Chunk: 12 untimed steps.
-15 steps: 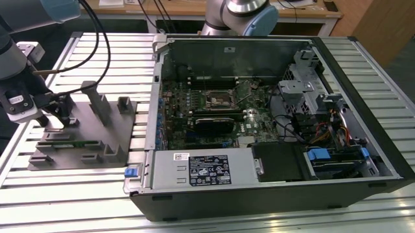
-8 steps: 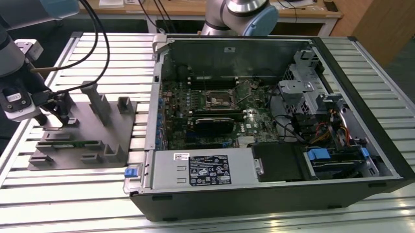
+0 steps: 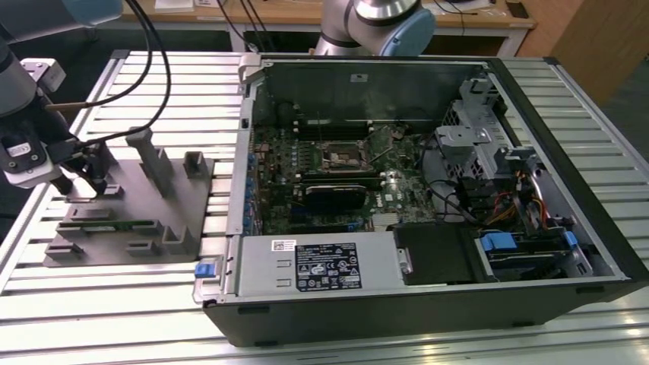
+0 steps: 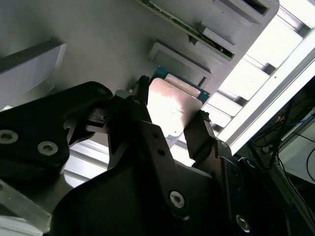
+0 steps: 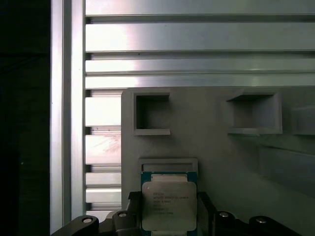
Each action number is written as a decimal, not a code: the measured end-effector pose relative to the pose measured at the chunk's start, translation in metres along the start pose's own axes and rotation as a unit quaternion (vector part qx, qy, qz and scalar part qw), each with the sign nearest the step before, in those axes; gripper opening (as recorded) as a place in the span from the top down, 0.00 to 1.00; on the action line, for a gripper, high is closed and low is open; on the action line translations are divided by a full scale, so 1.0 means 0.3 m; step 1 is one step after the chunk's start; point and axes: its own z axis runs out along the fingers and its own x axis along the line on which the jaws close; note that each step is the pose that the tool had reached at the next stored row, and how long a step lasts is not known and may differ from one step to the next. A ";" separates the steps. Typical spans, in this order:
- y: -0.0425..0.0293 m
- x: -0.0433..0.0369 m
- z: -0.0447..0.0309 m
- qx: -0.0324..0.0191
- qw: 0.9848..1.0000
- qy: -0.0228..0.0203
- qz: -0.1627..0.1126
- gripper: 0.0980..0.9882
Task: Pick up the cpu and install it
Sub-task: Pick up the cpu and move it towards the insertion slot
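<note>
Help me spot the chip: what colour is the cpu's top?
The cpu top is silvery-white, edged by a blue-green board; clearest in the first wrist view.

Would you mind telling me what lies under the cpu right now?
The grey fixture shows around the cpu, with a raised ledge along one edge. What lies directly beneath it is covered.

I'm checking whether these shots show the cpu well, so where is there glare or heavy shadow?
Second wrist view: the cpu glares white on its metal top and the table slats are blown out. First wrist view: the cpu is evenly lit, the table slats glare, beyond the table edge is black. Exterior view: even light, the computer case dimmer inside than the table.
</note>
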 end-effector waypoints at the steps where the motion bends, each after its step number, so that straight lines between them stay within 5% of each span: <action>1: 0.000 0.000 -0.002 0.000 1.000 0.000 0.000 0.50; 12: 0.001 0.000 -0.028 0.000 1.000 0.000 0.000 0.50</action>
